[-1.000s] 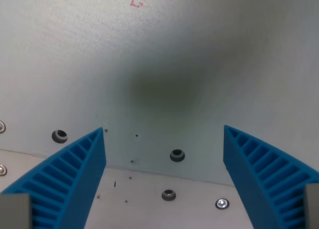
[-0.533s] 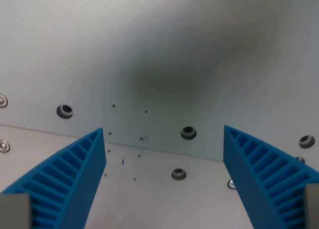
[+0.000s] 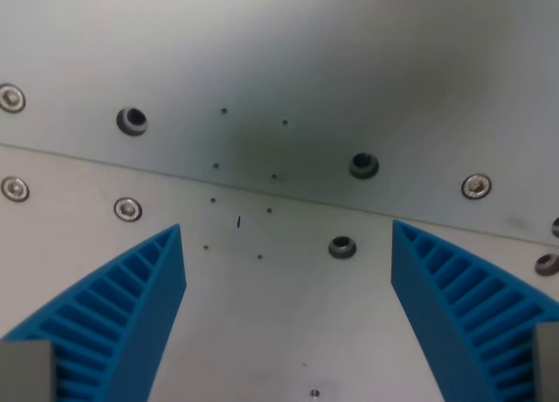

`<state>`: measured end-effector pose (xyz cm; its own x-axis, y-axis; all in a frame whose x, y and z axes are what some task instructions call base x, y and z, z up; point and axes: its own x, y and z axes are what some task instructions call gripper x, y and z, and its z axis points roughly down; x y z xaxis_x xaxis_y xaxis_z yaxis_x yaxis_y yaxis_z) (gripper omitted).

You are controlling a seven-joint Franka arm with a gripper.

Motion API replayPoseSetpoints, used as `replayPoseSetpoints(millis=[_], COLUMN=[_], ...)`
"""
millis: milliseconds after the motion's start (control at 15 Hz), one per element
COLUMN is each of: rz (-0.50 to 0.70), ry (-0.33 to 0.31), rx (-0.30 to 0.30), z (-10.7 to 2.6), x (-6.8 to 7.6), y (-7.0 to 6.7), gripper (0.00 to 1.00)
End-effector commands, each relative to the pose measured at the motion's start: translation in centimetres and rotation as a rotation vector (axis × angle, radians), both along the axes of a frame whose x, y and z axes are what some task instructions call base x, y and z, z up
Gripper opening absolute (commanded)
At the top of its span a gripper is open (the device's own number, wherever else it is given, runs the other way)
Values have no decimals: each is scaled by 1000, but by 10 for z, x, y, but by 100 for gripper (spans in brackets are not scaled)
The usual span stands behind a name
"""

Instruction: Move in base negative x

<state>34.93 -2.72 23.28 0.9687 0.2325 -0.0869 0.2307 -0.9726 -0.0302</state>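
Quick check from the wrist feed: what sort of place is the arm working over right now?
Probably a lab or workshop bench, not a home. The surface is bare metal plate with a seam, threaded mounting holes and screws. The open blue end effector holds nothing.

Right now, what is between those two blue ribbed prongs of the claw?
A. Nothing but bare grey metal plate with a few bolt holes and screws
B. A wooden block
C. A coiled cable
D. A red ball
A: the blue ribbed claw stands wide open, and between its prongs only the grey metal plate shows, with a dark bolt hole and a seam across it.
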Motion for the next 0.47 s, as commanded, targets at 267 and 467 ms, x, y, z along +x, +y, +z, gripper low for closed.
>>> replayPoseSetpoints(millis=[267, 467], rz=[-8, -8], ry=[-81, -81], rx=[-14, -14], z=[5, 2], x=[-42, -58], y=[11, 14], gripper=[100, 100])
